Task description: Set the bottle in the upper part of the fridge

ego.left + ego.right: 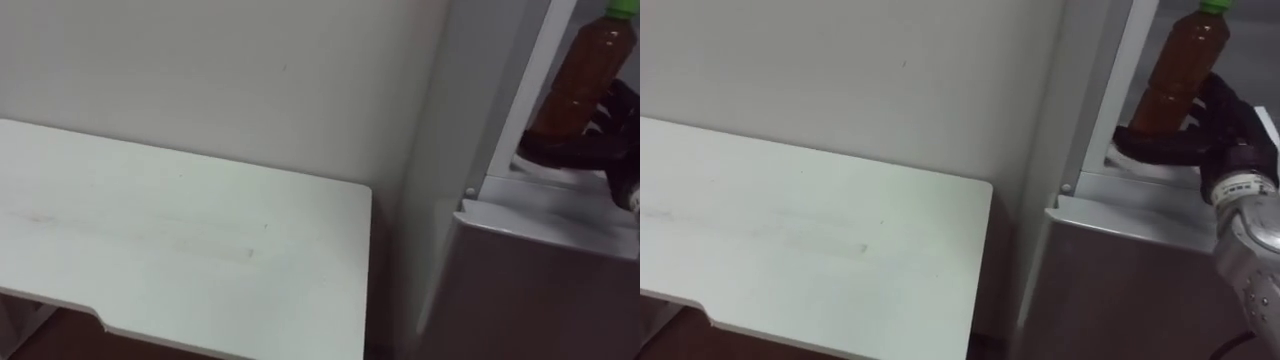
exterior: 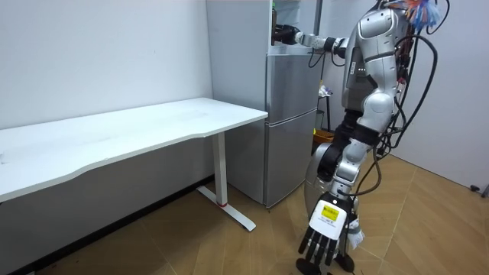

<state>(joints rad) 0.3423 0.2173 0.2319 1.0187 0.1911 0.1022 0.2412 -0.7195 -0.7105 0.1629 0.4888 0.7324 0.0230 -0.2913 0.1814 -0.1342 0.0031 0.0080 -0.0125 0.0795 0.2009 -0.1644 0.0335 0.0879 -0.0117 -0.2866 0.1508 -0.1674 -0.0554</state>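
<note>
The brown bottle with the green cap (image 1: 1175, 70) stands upright inside the open upper compartment of the grey fridge (image 2: 290, 114), at the far right past the white worktop (image 1: 180, 240). The right hand (image 1: 1200, 130) has its dark fingers curled round the bottle's lower part. The left hand (image 2: 327, 229) hangs relaxed by the robot's side. The placing looks nearly done (whether the base rests on the shelf I cannot tell); letting go and drawing the arm out remain

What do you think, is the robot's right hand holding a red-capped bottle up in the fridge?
Not quite: the cap is green, not red, as the right eye view shows. The right hand does hold the bottle up in the fridge.
</note>
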